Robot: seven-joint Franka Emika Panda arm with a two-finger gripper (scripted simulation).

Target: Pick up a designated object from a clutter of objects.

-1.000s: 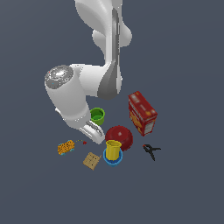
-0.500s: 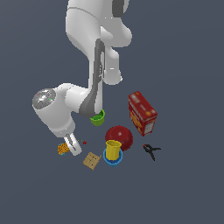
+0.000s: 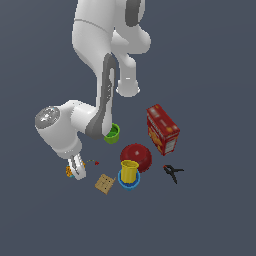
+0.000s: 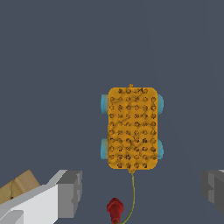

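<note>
The claw [image 4: 142, 192] is hanging wide open and empty above the orange studded toy block [image 4: 132, 127], which is lying flat on the tabletop [image 3: 210, 215] with its light-blue wheels showing along both long sides. In the exterior view the block [image 3: 69, 171] is sitting apart from the tan cube [image 3: 105, 183]

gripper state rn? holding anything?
Gripper: open, holding nothing. Fingers spread wide above the orange studded toy block, not touching it.
</note>
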